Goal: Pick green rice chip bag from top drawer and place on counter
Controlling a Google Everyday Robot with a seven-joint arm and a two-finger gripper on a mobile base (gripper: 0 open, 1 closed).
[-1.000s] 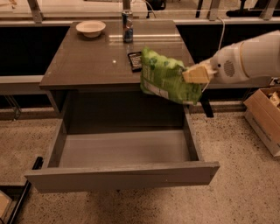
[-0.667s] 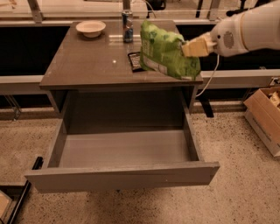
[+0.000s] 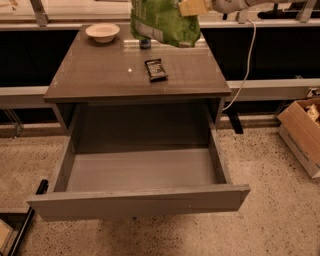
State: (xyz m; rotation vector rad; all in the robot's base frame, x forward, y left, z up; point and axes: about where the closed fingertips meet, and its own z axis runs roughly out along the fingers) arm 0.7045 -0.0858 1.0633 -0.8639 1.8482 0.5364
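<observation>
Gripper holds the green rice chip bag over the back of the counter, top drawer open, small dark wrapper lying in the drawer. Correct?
One error: the small dark wrapper lies on the counter, not in the top drawer, as the camera view shows. The rest stands: the gripper holds the green rice chip bag over the counter's back, drawer open.

A tan two-finger gripper (image 3: 192,7) hangs at the top edge, over the rear of the glossy grey-brown counter (image 3: 95,75). It is clamped on the crinkly green rice chip bag (image 3: 162,22), which blocks the rear centre. A white round bowl (image 3: 102,32) fills the rear left corner. A small dark wrapper (image 3: 156,69) lies near the middle, and a dark container (image 3: 145,44) stands half hidden under the bag. The counter's front strip and left side lie bare. The wide grey top drawer (image 3: 142,172) is pulled out and open from above, its rear overhung by the counter. A white cable (image 3: 245,75) dangles at the right.
</observation>
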